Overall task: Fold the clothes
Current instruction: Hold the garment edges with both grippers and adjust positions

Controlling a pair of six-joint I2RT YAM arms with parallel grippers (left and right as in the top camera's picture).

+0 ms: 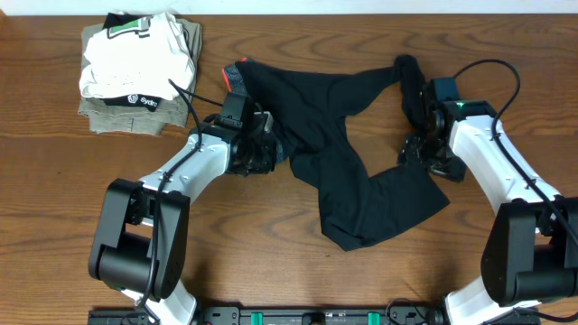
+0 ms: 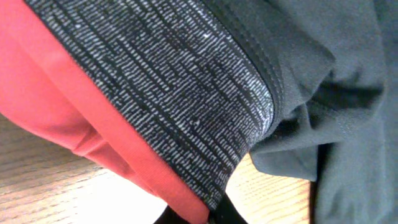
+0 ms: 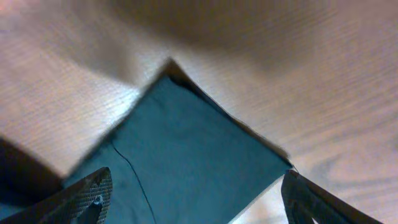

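Observation:
The clothes, black long pants (image 1: 343, 135), lie crumpled mid-table, with one leg running to the upper right and the other to the lower right. The grey waistband (image 2: 186, 106) with its red lining (image 2: 74, 118) fills the left wrist view. My left gripper (image 1: 262, 149) sits at the pants' left edge, shut on the waistband, which runs down into the jaws (image 2: 217, 214). My right gripper (image 1: 424, 149) is over the upper leg's end, open. Its fingertips (image 3: 93, 193) straddle a corner of the black fabric (image 3: 186, 149), with nothing pinched between them.
A stack of folded garments (image 1: 135, 72), white on khaki, stands at the back left. The bare wooden table (image 1: 271, 244) shows in front of the pants. Both arm bases stand at the near edge.

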